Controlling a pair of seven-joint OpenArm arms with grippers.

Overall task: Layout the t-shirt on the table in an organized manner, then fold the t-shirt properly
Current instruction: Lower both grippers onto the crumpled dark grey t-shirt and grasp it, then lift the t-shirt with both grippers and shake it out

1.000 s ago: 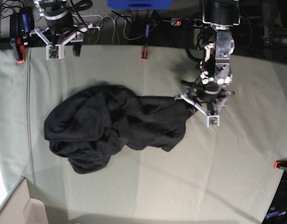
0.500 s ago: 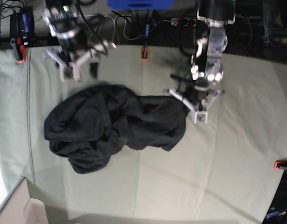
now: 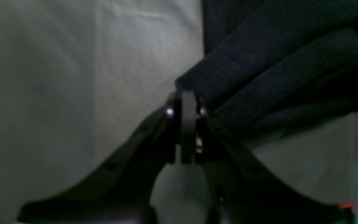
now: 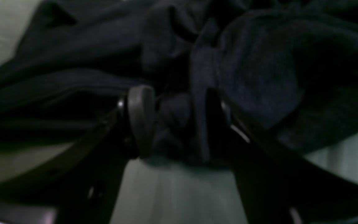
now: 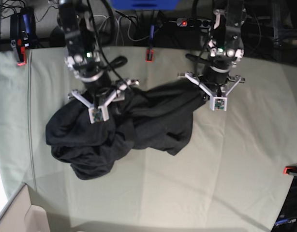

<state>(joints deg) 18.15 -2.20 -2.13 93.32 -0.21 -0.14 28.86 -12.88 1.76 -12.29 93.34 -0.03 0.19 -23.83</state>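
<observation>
Both arms have shifted since the earlier frames: right arm swung from the table's far-left corner down onto the t-shirt (image 5: 119,130), and left arm pulled back toward the far edge, dragging the shirt's right end w/ it.

Left gripper (image 3: 185,93) is pinched fully shut on a folded edge of the t-shirt; in the wrist view the two fingers (image 3: 189,124) meet flat w/ dark cloth coming out just above them. In the base view this arm reaches down from the far edge, right of centre, its gripper (image 5: 206,94) at the shirt's upper-right end.

Right gripper (image 4: 172,121) stands part open, one finger (image 4: 140,119) each side of a bunched ridge of cloth; fabric fills the gap but can't tell if it's actually clamped. In the base view its gripper (image 5: 97,104) sits on the heap's upper-left part, arm leaning in from the far-left side.

T-shirt lies crumpled, dark side out, on the table (image 5: 226,174), left of centre, nearer the far edge than the near one. Containers partly in view: what looks like an open box at the near-left corner and a blue bin past the far edge.
</observation>
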